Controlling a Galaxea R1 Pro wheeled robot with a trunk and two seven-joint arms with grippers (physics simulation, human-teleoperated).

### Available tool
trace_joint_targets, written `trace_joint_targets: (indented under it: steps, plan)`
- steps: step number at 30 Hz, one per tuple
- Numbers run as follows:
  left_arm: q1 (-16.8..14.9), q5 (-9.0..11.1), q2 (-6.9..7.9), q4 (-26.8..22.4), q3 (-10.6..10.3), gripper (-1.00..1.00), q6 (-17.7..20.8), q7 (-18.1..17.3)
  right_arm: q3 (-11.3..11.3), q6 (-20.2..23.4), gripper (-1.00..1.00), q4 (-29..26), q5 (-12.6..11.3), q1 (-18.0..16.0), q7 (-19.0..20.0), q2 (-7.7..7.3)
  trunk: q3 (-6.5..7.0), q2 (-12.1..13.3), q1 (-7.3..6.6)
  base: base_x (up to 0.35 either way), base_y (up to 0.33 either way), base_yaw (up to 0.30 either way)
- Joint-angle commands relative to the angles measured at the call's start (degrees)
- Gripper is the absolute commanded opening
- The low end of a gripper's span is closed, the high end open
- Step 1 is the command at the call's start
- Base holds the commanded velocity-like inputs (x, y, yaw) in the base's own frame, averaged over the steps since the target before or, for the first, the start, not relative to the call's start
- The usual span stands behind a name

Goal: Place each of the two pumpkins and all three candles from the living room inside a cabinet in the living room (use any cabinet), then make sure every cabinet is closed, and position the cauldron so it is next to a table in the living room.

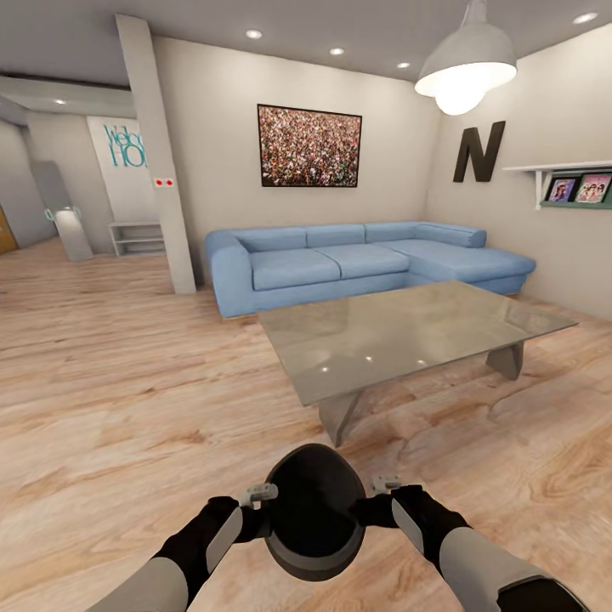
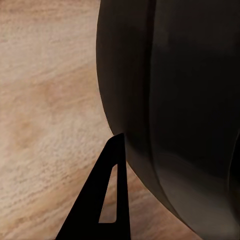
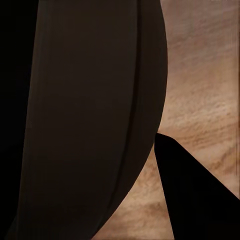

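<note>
Looking out from the head view over a light wooden floor [image 1: 127,382] in a living room. Starting at the left: seeing a low white shelf unit [image 1: 136,238] by the far wall and a tall grey pillar [image 1: 161,161] just beside it. Moving along to a long blue sofa [image 1: 340,263] against the back wall, with a big framed picture [image 1: 308,146] hanging above it. Finding a low coffee table [image 1: 408,327] with a shiny grey top in front of the sofa. Going on to a white hanging lamp [image 1: 466,64], a big black letter N [image 1: 478,151] on the right wall, and a wall shelf [image 1: 561,170] with small pictures.

Down at the near edge, holding the black cauldron [image 1: 313,510] up over the floor, in front of the table's near left corner but apart from it. Gripping its left side with the left gripper [image 1: 257,512] and its right side with the right gripper [image 1: 380,507], fingers closed narrowly on the pot.

Looking along the left wrist: seeing one dark finger [image 2: 107,200] just beside the cauldron's [image 2: 185,110] round wall, with the other finger hidden.

Looking along the right wrist: seeing one dark finger [image 3: 195,195] close by the cauldron's [image 3: 90,120] bulging side, over the wooden floor.
</note>
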Motion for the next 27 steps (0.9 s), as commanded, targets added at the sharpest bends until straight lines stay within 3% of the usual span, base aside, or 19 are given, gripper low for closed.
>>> trace_joint_targets:
  steps: [1,16,17,18,27]
  plan:
    - [0.05,-0.47,-1.12,0.03,-2.18,-1.00,0.05,0.10,-2.71,-0.19,-1.00,-2.54,0.83,-0.07,-0.66,0.02,0.00,0.00,0.00,0.034,0.000,0.000]
    - [0.05,-0.50,-1.04,0.12,-2.14,-1.00,-0.04,0.10,-2.71,-0.19,-1.00,-2.54,0.83,-0.07,-0.66,0.03,0.00,0.00,0.00,0.003,0.000,0.000]
    - [0.05,-0.50,-1.04,0.16,-2.16,1.00,-0.04,0.10,-2.71,-0.19,-1.00,-2.54,0.83,-0.07,-0.66,0.02,0.00,0.00,0.00,0.000,0.000,0.000]
    - [0.05,-0.50,-1.04,0.22,-2.17,1.00,-0.04,0.10,-2.71,-0.19,1.00,-2.54,0.83,-0.07,-0.66,0.07,0.00,0.00,0.00,0.000,0.000,0.000]
    - [0.05,-0.43,-1.03,0.26,-3.55,1.00,-0.04,0.10,-2.71,-0.19,1.00,-2.52,0.75,-0.07,-0.66,0.02,0.00,0.00,0.00,0.000,0.000,0.000]
